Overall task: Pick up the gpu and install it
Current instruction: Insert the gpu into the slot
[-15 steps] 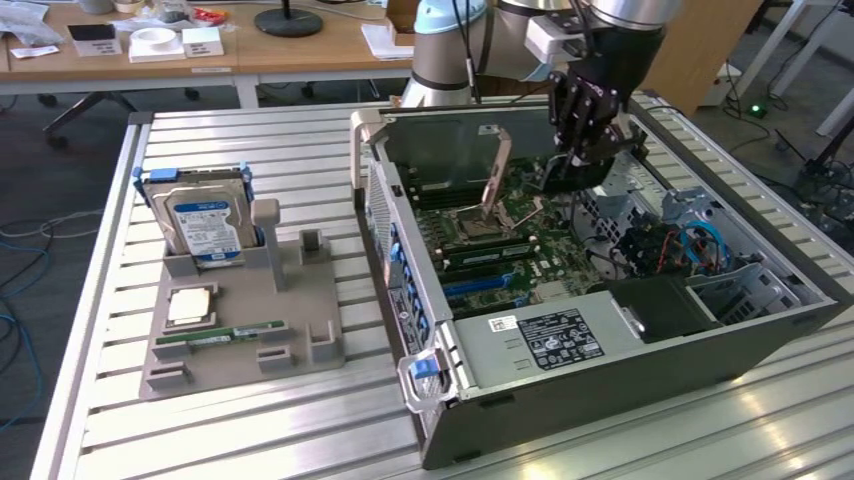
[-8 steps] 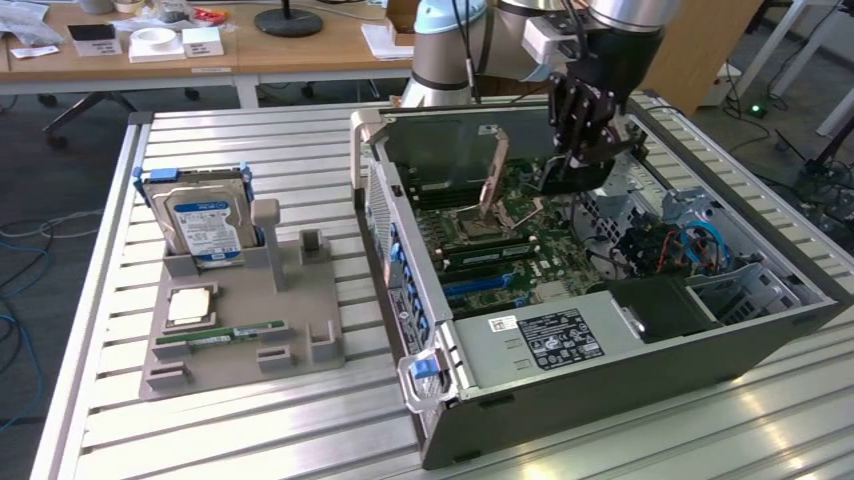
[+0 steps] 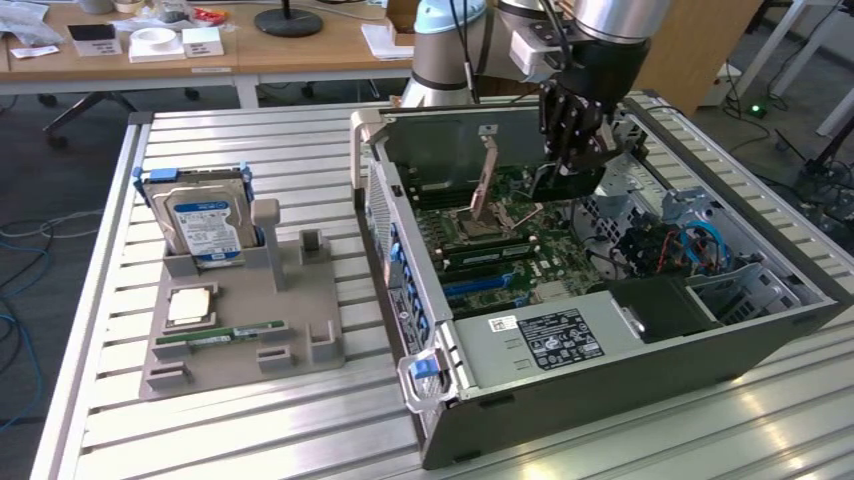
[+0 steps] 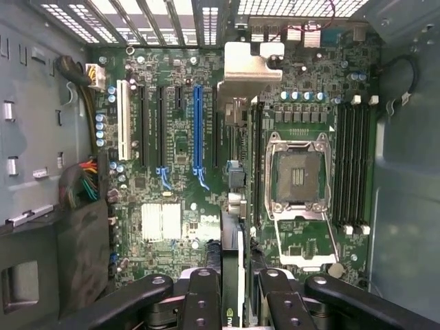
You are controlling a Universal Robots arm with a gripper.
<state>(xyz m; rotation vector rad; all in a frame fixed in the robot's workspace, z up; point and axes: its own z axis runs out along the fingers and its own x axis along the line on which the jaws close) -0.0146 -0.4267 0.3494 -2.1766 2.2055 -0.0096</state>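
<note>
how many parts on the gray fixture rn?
3. Hard drive standing upright at the far end of the fixture; CPU lying flat mid-fixture; green memory stick lying flat nearer the front. The gpu is off it, held in the tool inside the case. Posts could hide small items.

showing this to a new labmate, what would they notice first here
First, the open computer case lying on the slatted table at the exterior view's right, with its motherboard exposed. Over that board the gripper holds the gpu on edge between its fingers. At the exterior view's left, a hard drive stands upright in a grey holder.
</note>
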